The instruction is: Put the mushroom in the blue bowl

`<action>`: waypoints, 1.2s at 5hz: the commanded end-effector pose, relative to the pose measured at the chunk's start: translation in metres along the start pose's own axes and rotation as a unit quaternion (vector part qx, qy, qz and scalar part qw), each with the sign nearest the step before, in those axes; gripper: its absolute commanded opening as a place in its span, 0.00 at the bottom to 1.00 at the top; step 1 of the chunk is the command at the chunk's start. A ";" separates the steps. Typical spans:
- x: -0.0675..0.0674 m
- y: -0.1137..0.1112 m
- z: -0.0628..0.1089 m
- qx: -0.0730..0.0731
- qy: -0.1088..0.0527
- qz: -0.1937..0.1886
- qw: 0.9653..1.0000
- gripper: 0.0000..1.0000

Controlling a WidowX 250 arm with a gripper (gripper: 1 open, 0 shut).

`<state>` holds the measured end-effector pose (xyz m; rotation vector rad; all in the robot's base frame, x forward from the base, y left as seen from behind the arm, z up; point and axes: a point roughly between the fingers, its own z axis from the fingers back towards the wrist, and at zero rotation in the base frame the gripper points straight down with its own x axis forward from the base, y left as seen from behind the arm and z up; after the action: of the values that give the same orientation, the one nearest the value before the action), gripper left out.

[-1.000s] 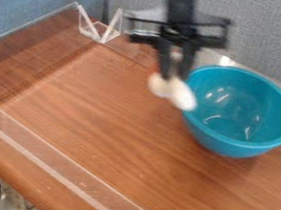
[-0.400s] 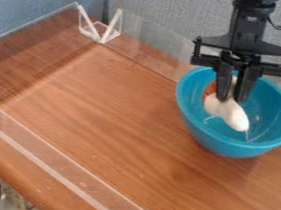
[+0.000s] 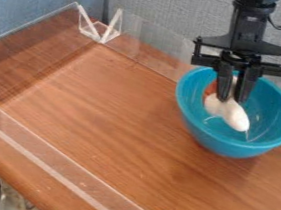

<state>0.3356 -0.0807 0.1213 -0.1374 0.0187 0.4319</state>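
Note:
A large teal-blue bowl sits on the wooden table at the right. My black gripper hangs straight down over the inside of the bowl, shut on the mushroom, a small cream-white toy with an orange tinge near the fingers. The mushroom hangs within the bowl's rim, above its floor. I cannot tell whether it touches the bowl's inner wall.
The wooden table is fenced by low clear acrylic walls at the left, back and front. A blue panel and a wooden shelf stand at the far left. A grey wall rises behind the bowl.
A second ago the gripper held the mushroom left of the bowl's rim; it has since moved right and down into the bowl. No motion over the last half second.

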 end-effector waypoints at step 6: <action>0.002 0.005 0.020 -0.022 -0.024 0.002 0.999 0.00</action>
<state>0.3325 -0.0764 0.1152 -0.1413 0.0343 0.4360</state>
